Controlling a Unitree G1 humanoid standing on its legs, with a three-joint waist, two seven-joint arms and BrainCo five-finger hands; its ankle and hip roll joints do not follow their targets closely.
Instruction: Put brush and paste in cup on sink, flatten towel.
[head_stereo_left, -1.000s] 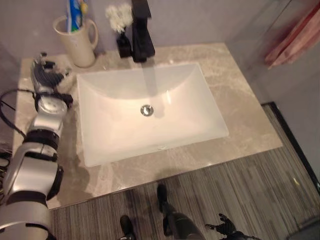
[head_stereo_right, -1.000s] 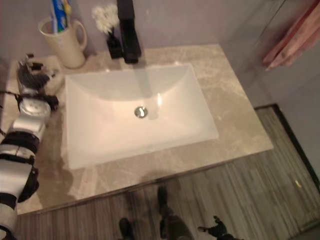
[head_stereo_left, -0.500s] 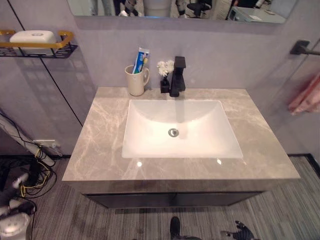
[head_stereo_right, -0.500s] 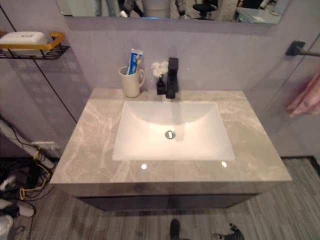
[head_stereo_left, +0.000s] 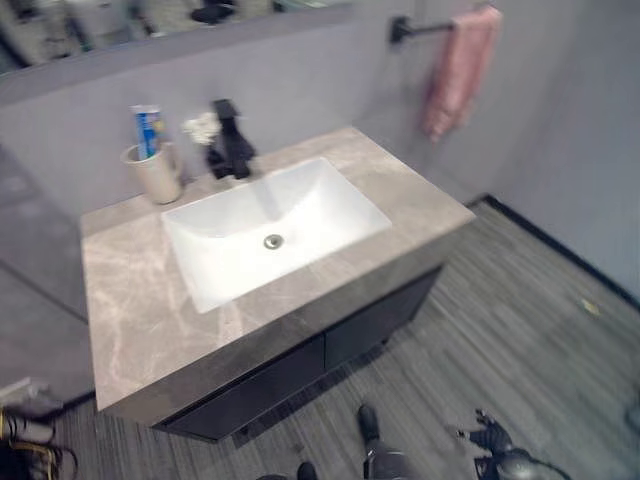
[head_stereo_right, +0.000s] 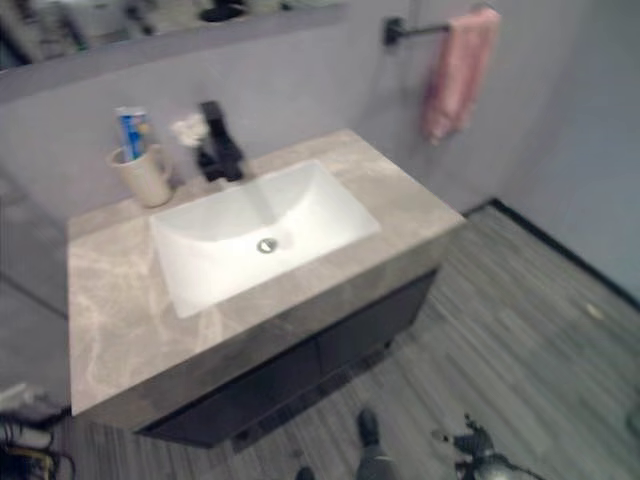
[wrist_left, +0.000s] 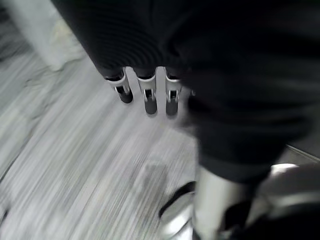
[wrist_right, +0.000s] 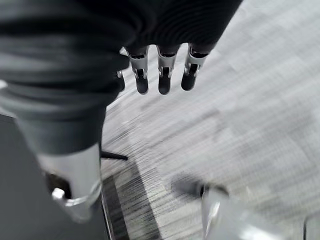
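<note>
Hanging pink towel (head_stereo_left: 459, 68) on the eye views; wrist views give floor (wrist_right: 240, 100).

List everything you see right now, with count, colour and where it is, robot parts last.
Cup: one, cream, back left of counter.
Paste: one tube, blue and white, upright in the cup.
Flowers: one small white bunch, between cup and tap.
Tap: one, black, behind the sink.
Sink: one, white, set in the counter.
Counter: one, grey marble, over a dark cabinet.
Towel: one, pink, hanging on the wall bar.
Left hand: fingers straight, over the floor.
Right hand: fingers straight, over the floor.
</note>
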